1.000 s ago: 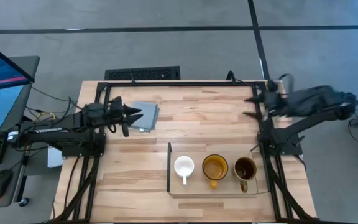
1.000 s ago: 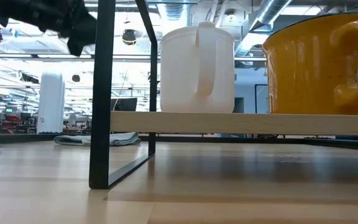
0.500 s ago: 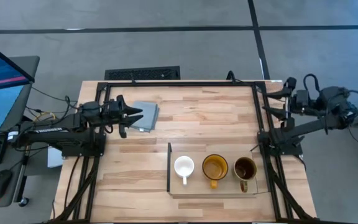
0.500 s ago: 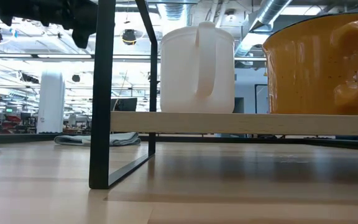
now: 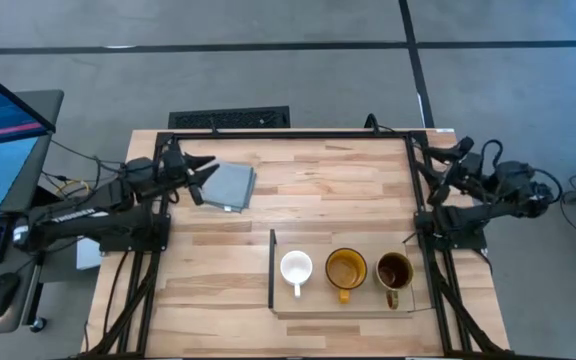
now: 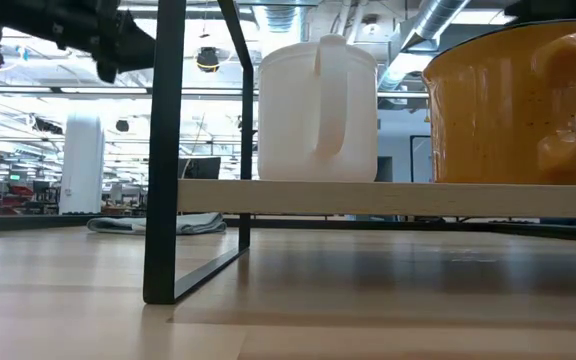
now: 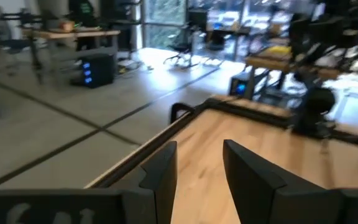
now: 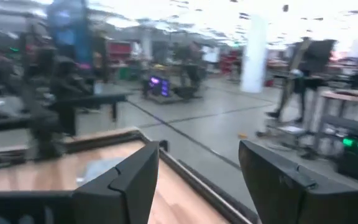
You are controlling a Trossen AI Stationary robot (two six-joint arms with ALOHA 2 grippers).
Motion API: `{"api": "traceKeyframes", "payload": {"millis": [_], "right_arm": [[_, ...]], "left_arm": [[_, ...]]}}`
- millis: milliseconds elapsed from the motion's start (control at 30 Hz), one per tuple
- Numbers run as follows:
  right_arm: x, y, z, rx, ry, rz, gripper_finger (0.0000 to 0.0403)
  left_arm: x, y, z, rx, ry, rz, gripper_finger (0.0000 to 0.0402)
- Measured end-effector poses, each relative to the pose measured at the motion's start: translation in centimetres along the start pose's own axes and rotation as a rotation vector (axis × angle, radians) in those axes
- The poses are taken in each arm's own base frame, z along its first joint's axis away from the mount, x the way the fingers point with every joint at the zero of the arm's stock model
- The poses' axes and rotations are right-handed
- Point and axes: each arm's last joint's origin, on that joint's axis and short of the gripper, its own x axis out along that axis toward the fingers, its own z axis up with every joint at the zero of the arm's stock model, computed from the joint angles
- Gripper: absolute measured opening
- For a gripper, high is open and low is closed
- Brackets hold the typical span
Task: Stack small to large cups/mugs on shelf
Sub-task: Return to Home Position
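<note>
Three mugs stand upright in a row on the light-wood shelf: the small white mug by the dark upright panel, the yellow-amber mug in the middle, and the brown mug with a brownish inside. The low view shows the white mug and the yellow mug on the board. My left gripper is open, raised at the table's far left beside the cloth. My right gripper is open at the far right edge, away from the mugs.
A grey-blue folded cloth lies flat on the far left of the table, just beside my left gripper. A black metal frame runs along the far edge and down both sides. Bare wood lies between the cloth and the shelf.
My right arm has swung back from over the table's far right corner toward the right edge and folded in there. My left gripper has drawn back a little toward the far left and tipped upward. The mugs and shelf have stayed put.
</note>
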Motion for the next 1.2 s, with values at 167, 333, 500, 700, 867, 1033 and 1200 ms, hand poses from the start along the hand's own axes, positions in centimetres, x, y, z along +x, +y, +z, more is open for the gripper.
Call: {"api": "traceKeyframes", "payload": {"millis": [167, 333, 500, 700, 867, 1033, 1200], "right_arm": [[-0.2, -0.4, 0.2, 0.023, -0.029, -0.055, 0.0246], [-0.3, -0.6, 0.1, -0.03, -0.006, -0.124, 0.0246], [-0.2, -0.5, -0.5, -0.002, 0.036, -0.126, 0.0246], [0.5, 0.3, -1.4, 0.04, 0.029, -0.126, 0.0246], [1.3, 1.2, -3.1, 0.058, 0.051, -0.132, 0.0246], [2.2, 2.0, -4.6, 0.087, 0.045, -0.172, 0.0246], [3.0, 2.5, -6.6, 0.114, 0.067, -0.236, 0.0246]], "left_arm": [[-1.0, 1.4, -0.1, 0.016, 0.014, 0.088, 0.0121], [-1.9, 2.0, -0.5, 0.005, 0.03, 0.128, 0.0121], [-2.6, 2.2, -2.6, -0.044, -0.051, 0.123, 0.0121], [-3.3, 2.4, -4.7, -0.081, -0.141, 0.117, 0.0121], [-3.8, 2.5, -5.4, -0.099, -0.183, 0.113, 0.0121], [-3.9, 2.5, -5.5, -0.1, -0.191, 0.116, 0.0121], [-3.9, 2.5, -5.5, -0.105, -0.191, 0.118, 0.0121]]}}
